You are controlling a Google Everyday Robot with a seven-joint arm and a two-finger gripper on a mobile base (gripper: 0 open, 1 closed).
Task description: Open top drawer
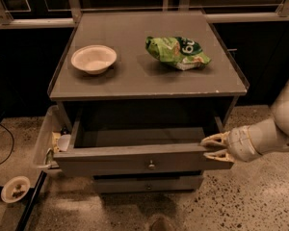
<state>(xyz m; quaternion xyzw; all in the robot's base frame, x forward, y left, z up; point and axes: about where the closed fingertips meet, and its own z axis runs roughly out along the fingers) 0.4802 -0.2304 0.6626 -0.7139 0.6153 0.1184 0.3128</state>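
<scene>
The top drawer (135, 159) of the grey cabinet stands pulled well out, its plain grey box interior showing and its small brass knob (151, 165) at the centre of the front. My gripper (215, 147) reaches in from the right on a white arm. Its yellowish fingers (213, 140) sit at the right end of the drawer front, one above and one below the top edge. A narrower drawer front (147, 184) with a similar knob shows below it.
On the cabinet top (149, 76) stand a white bowl (93, 58) at the left and a green chip bag (177, 52) at the right. A clear bin (49, 139) with clutter hangs on the cabinet's left side. A small round object (14, 188) and a dark cable lie on the speckled floor.
</scene>
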